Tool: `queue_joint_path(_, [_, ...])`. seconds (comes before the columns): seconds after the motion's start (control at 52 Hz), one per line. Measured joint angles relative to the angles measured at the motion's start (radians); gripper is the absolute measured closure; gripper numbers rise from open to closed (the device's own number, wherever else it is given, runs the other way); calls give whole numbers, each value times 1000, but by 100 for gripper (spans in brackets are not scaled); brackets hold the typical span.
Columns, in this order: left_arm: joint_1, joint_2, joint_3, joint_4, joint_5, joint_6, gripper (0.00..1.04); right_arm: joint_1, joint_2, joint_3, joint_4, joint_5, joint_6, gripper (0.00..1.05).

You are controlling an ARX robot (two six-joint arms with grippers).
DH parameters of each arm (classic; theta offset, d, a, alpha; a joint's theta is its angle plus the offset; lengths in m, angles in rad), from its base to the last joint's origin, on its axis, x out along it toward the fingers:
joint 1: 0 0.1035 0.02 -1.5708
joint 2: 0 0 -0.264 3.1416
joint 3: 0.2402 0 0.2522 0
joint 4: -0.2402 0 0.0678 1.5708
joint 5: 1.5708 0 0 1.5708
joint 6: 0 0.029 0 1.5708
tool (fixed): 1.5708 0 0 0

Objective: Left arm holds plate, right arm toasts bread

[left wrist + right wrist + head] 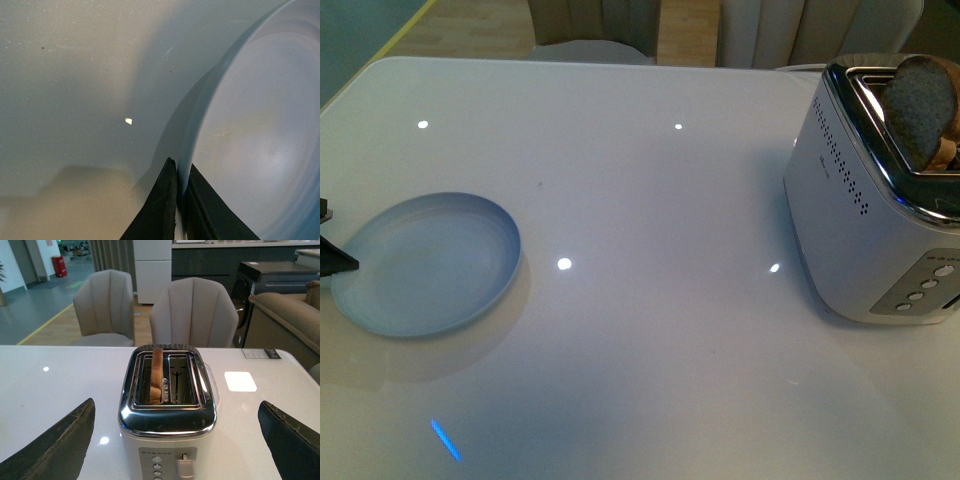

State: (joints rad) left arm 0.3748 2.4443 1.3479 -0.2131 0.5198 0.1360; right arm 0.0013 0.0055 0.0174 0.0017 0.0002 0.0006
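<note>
The left gripper (177, 200) is clamped on the rim of the pale blue plate (425, 262) (lying on the white table (650, 200)). The right gripper (175, 440) is held wide apart before the toaster (167, 400), where bread (156, 374) is seen upright in one slot.

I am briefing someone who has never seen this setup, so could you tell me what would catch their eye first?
Most striking is the white and chrome toaster at the table's right edge, with the bread standing up out of one slot. On the left side lies the pale blue plate, its rim pinched by the left tool. The right tool is spread open, facing the toaster.
</note>
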Motion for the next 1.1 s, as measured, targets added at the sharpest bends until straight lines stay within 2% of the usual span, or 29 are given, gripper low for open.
queue_joint_path(0.192, [0, 15, 10, 2, 1, 12, 102, 0, 0, 0, 0, 0, 0, 9])
queue_joint_path(0.231, [0, 16, 11, 2, 1, 14, 98, 0, 0, 0, 0, 0, 0, 9])
queue_joint_path(0.288, [-1, 17, 13, 2, 0, 17, 87, 0, 0, 0, 0, 0, 0, 9])
queue_joint_path(0.481, [-1, 17, 14, 3, -13, 21, 61, 0, 0, 0, 0, 0, 0, 9])
queue_joint_path(0.635, [2, 4, 13, 18, -25, 10, 36, 0, 0, 0, 0, 0, 0, 9])
queue_joint_path(0.788, [9, -152, -31, 50, -44, 5, 6, 0, 0, 0, 0, 0, 0, 9])
queue_joint_path(0.923, [1, -378, -100, 99, -15, -18, 7, 0, 0, 0, 0, 0, 0, 9])
queue_joint_path(1.096, [-54, -631, -257, 167, 0, -68, 7, 0, 0, 0, 0, 0, 0, 9])
